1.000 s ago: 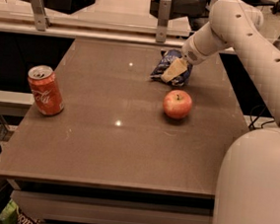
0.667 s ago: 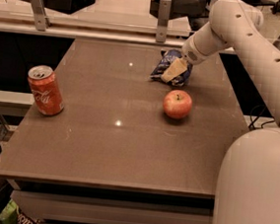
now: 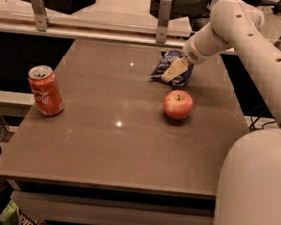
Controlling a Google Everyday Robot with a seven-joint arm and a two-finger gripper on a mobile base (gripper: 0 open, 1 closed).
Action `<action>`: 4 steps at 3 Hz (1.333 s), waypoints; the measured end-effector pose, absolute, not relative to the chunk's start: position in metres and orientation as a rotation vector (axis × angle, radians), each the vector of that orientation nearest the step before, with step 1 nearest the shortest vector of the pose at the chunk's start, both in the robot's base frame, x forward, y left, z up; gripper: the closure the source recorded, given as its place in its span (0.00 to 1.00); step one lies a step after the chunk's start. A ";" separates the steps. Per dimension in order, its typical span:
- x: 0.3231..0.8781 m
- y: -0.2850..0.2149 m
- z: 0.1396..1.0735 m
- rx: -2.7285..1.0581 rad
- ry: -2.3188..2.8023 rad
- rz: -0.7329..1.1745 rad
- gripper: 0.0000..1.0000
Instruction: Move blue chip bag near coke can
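The blue chip bag (image 3: pixel 164 63) lies crumpled at the far right of the brown table (image 3: pixel 107 151). My gripper (image 3: pixel 174 71) comes down from the white arm on the right and rests on the bag's right side, covering part of it. The red coke can (image 3: pixel 45 90) stands upright near the table's left edge, far from the bag.
A red apple (image 3: pixel 177 104) sits just in front of the bag and gripper. A rail with metal posts (image 3: pixel 163 21) runs behind the table. My white base (image 3: pixel 254 195) fills the lower right. Green packaging (image 3: pixel 13 216) lies on the floor at the lower left.
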State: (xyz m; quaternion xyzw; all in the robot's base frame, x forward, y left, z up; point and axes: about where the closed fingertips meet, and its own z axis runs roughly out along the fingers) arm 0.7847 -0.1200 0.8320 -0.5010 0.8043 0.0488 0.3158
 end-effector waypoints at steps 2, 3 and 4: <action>0.785 -0.120 0.832 -1.319 2.118 0.128 1.00; 0.785 -0.120 0.833 -1.319 2.118 0.128 1.00; 0.779 -0.121 0.859 -1.313 2.103 0.047 1.00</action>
